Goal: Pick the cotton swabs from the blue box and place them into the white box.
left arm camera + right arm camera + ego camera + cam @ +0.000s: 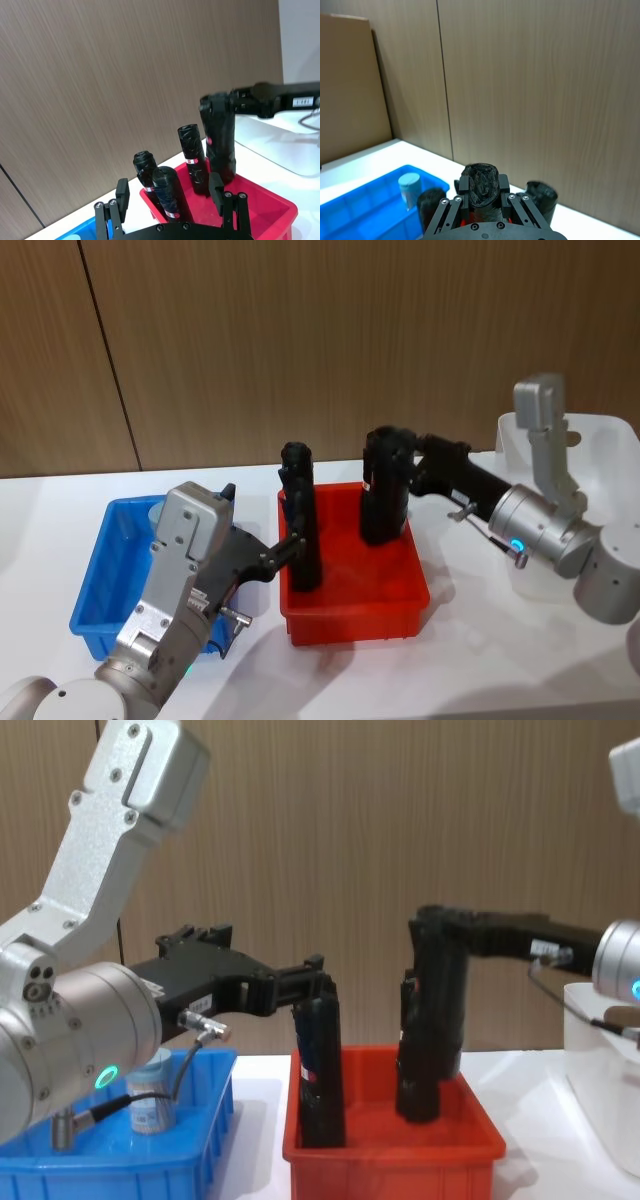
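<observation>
From the head view I saw the left gripper [293,543] reaching into the red bin [352,612], its jaws on either side of a tall black cylinder [301,520] standing at the bin's left side. The right gripper [400,472] came in from the right with its jaws clenched on a second black cylinder [384,490], held upright over the red bin. The blue box [95,612] sat on the white table [450,670] to the left of the red bin, the white box [600,445] far right behind the right arm.

In the left wrist view, the left gripper's fingers [122,192] stood apart, released, around the nearest black cylinder [167,192], with other cylinders standing behind it in the red bin.

In the right wrist view, the right jaws gripped their cylinder's top [481,181]. Beyond, one jar of the cotton swabs [410,189] stood in the blue box [365,212].

In the chest view, the swab jar [150,1095] stood upright inside the blue box [130,1160], behind the left arm, and the gripped cylinder's base hung just inside the red bin.
</observation>
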Action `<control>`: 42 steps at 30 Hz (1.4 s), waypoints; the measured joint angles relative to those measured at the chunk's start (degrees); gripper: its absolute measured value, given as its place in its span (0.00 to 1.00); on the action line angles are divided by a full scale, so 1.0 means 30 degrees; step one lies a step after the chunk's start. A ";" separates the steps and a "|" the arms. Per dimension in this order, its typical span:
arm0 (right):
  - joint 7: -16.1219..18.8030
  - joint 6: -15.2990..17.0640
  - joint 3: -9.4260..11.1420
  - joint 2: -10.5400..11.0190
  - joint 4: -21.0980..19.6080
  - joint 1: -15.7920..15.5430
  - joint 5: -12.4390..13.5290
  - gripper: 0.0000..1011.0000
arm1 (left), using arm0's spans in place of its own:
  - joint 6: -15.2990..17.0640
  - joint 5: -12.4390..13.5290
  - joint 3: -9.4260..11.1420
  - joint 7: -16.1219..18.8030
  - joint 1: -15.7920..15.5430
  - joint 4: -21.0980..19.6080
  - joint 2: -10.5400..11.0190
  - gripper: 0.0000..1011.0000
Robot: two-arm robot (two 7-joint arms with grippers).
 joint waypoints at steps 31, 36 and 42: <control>-0.4916 0.1241 0.1917 0.1462 -0.3972 -0.0359 -0.0357 0.31 | 0.0000 0.0000 0.0000 0.0002 0.0000 0.0000 0.0001 0.99; -0.6174 0.1822 0.2190 0.1638 -0.4113 -0.0255 -0.0813 0.31 | 0.0000 0.0000 0.0000 0.0002 0.0000 0.0001 0.0001 0.99; -0.7612 0.2651 0.2470 0.1801 -0.4088 -0.0081 -0.1383 0.31 | 0.0000 0.0000 -0.0001 0.0001 0.0000 0.0000 0.0001 0.99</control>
